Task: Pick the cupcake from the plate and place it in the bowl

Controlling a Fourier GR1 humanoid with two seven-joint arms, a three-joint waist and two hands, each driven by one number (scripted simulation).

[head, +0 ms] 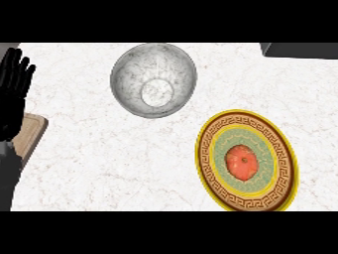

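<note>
- Head view: the cupcake (242,162) sits in the middle of the plate (281,149), at the right of the counter (113,163). From above it reads as a low orange-red round, so its sides and wrapper cannot be judged.
- The bowl (154,79) stands up and to the left of the plate, apart from it, mouth up and with nothing inside. Its wall looks glassy and pale against the pale counter.
- The left hand (7,96) rests at the left edge, fingers straight and upright, holding nothing. It stands over the corner of a wooden board (34,131).
- The right hand does not show at all, so nothing can be said of its fingers.
- Risk, as I judge it: the pick has not begun, and the cupcake lies on the far side from the only hand in view. A left-hand reach would have to cross most of the counter and could brush the bowl on the way.
- A soft cupcake may squash or tip if the fingers close on its top rather than its sides.
- The plate could slide if the fingers scrape its rim while closing.
- At the drop, the bowl's curved wall may let the cupcake roll onto its side, and a release over the rim would leave it on the counter.
- A dark box (307,49) sits at the far right corner, well clear of the likely path.
</note>
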